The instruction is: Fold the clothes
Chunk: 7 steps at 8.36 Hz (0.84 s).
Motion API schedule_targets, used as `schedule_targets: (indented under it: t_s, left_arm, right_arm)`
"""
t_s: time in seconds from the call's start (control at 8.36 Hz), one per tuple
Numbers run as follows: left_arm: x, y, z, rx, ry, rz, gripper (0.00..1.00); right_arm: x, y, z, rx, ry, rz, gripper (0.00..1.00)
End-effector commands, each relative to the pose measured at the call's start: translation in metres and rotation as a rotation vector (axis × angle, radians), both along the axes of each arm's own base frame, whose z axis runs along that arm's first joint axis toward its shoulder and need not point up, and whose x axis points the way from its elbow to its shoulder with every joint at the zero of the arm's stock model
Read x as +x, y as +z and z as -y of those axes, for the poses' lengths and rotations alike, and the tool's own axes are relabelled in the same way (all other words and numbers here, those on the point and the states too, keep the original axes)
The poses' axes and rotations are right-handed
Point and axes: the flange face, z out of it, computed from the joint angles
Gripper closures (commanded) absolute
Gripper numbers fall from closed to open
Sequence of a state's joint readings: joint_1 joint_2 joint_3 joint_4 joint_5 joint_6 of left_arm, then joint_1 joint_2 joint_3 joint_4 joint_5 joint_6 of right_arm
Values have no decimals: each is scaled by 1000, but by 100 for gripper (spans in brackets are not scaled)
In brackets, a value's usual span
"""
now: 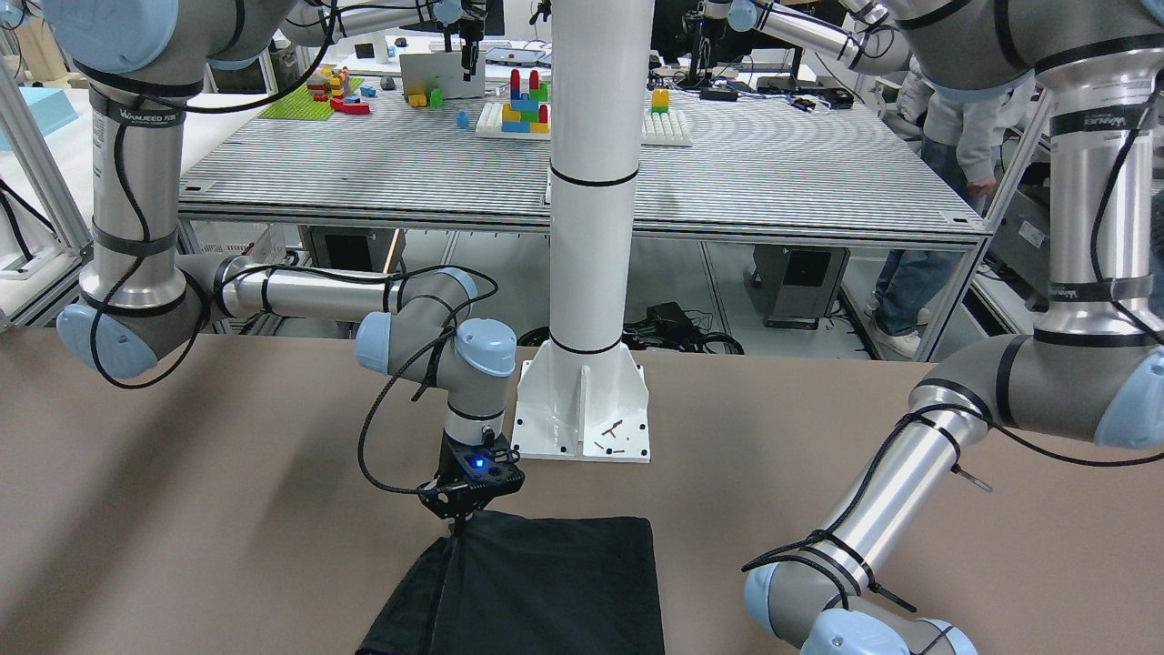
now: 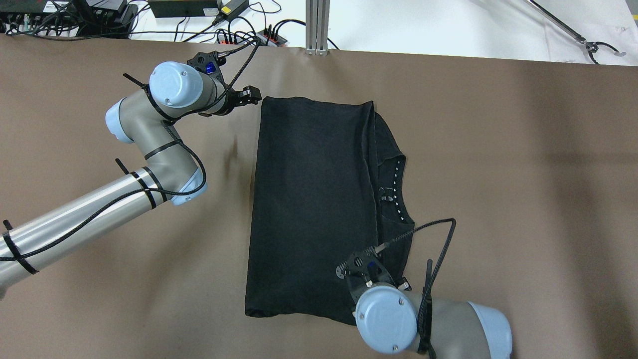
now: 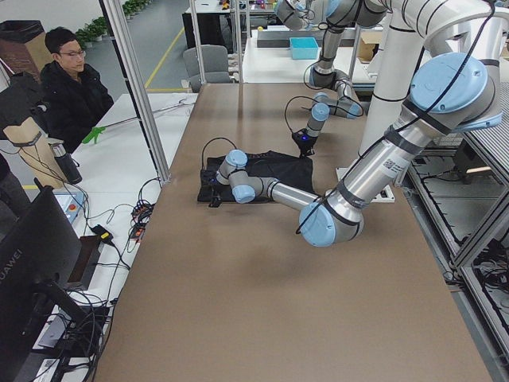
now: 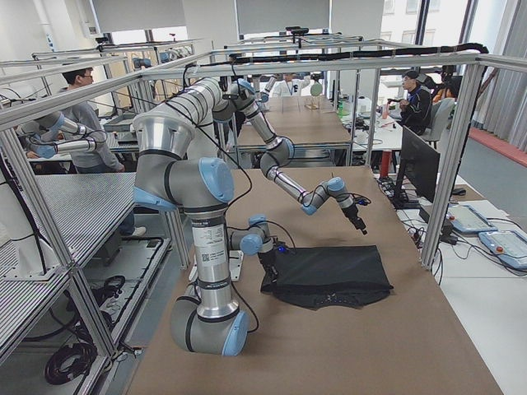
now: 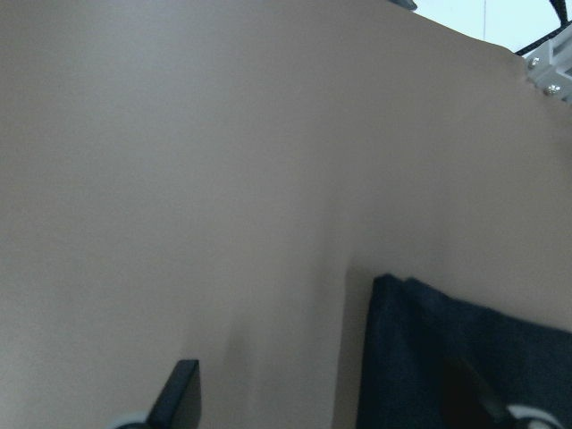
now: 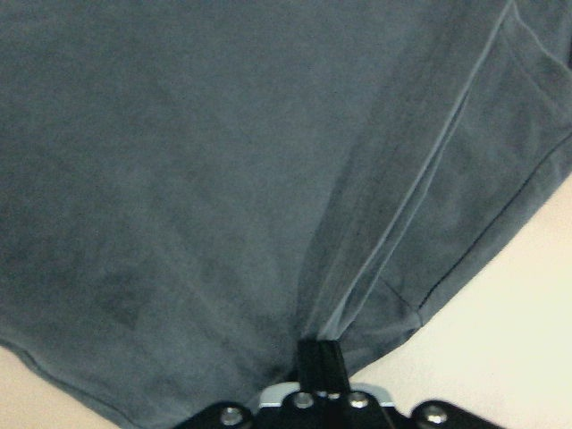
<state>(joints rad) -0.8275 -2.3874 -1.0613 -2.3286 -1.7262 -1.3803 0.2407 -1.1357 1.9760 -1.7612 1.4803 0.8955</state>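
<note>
The clothes (image 2: 314,199) are one black garment lying folded in the middle of the brown table, its neckline showing at the right edge. My left gripper (image 2: 255,95) stands open at the garment's far left corner. In the left wrist view the gripper (image 5: 322,384) straddles that corner: one finger (image 5: 181,398) is over bare table, the other over the black cloth (image 5: 465,357). My right gripper (image 1: 457,520) is shut on a fold edge near the garment's near right corner. The right wrist view shows the cloth (image 6: 179,179) drawn into the shut fingers (image 6: 319,357).
The white pillar's base plate (image 1: 582,409) stands just behind the garment on the robot's side. Cables and power strips (image 2: 224,30) lie beyond the table's far edge. A person (image 3: 71,87) sits off the table's far side. Bare table (image 2: 498,174) lies to the right.
</note>
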Motion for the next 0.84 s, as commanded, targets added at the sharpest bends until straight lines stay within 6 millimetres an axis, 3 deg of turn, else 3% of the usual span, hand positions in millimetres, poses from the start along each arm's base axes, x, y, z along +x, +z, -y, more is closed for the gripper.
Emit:
schedule_targets:
  t_s: [0.0, 0.12, 0.24, 0.48, 0.72]
  left_arm:
    - [4, -1, -2, -4, -14, -3, 6]
    - [5, -1, -2, -3, -15, -2, 6]
    - [5, -2, -2, -1, -16, -2, 6]
    - [5, -3, -2, -5, -23, -7, 6]
    - [5, -5, -2, -4, -23, -8, 6]
  right_arm:
    - [1, 9, -65, -83, 75, 49, 100]
    - [7, 12, -50, -75, 85, 40, 80]
    - [19, 9, -26, -49, 69, 35, 7]
    - [29, 1, -16, -108, 83, 68, 5]
    - [26, -15, -19, -384, 436, 250, 6]
